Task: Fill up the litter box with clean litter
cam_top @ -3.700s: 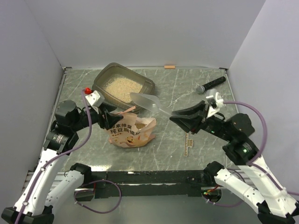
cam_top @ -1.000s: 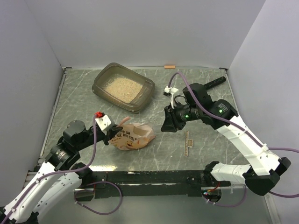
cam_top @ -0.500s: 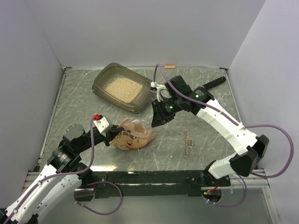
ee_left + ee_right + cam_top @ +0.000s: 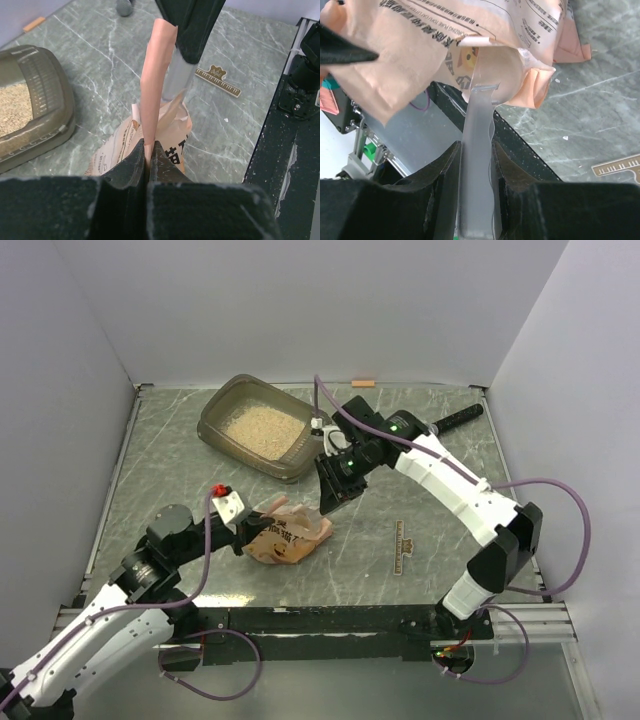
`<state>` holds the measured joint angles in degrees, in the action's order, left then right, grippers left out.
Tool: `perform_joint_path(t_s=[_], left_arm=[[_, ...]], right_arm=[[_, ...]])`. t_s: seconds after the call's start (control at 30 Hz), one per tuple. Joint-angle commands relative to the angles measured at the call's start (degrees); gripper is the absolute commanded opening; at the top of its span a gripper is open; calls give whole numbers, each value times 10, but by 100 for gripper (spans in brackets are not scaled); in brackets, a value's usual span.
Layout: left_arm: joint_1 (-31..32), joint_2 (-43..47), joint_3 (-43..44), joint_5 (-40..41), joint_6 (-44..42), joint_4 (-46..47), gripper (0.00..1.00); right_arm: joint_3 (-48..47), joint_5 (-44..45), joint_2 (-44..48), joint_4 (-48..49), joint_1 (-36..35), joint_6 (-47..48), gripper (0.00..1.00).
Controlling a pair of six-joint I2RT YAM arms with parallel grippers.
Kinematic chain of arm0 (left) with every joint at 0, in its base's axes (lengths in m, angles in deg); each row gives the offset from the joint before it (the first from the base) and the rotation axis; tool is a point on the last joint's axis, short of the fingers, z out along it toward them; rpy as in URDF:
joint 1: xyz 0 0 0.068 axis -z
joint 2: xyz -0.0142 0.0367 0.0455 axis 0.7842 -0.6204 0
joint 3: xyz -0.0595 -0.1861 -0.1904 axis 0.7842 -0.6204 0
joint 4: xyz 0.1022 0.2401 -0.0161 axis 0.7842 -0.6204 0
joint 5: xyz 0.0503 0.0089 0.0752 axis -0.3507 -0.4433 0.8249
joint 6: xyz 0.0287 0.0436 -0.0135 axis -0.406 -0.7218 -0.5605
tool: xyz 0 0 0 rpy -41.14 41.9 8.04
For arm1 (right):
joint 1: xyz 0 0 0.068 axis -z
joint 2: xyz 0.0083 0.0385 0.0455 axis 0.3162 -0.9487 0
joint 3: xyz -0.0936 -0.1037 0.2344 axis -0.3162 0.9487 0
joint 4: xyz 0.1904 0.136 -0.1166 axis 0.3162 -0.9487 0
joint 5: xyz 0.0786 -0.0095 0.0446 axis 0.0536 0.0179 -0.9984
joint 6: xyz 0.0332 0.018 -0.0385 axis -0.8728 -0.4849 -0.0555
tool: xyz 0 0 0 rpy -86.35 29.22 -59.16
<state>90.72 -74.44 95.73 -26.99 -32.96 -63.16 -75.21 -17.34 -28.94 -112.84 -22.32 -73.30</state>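
The scoop bowl's far end is hidden inside the pouch — the litter box is cut off at the left wrist view's edge.

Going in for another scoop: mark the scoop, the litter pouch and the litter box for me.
scoop [image 4: 477, 150], right wrist view, on its translucent handle between the jaws.
litter pouch [image 4: 295, 540], top external view, on its printed orange-pink side.
litter box [image 4: 215, 412], top external view, on its left wall.
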Motion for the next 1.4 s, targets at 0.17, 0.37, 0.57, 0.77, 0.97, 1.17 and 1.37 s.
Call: perform_joint_path(t_s=[0.17,0.37,0.57,0.77,0.97,1.17,1.37], left_arm=[[16,-26,6,35,14,9,1],[20,-18,0,42,13,10,1],[24,-22,-1,46,13,8,1],[25,-30,-1,57,14,2,1],[30,-31,2,98,13,-10,1],[34,-17,23,193,-8,-41,1],[34,-40,60,268,-17,-80,1]], right_arm=[[109,-22,-55,41,0,-26,0],[196,-88,-58,166,4,-45,0],[339,-162,7,352,33,-89,0],[458,-224,77,524,41,-133,0],[538,-263,132,669,45,-184,0],[609,-288,128,861,45,-285,0],[630,-282,47,1155,23,-429,0]])
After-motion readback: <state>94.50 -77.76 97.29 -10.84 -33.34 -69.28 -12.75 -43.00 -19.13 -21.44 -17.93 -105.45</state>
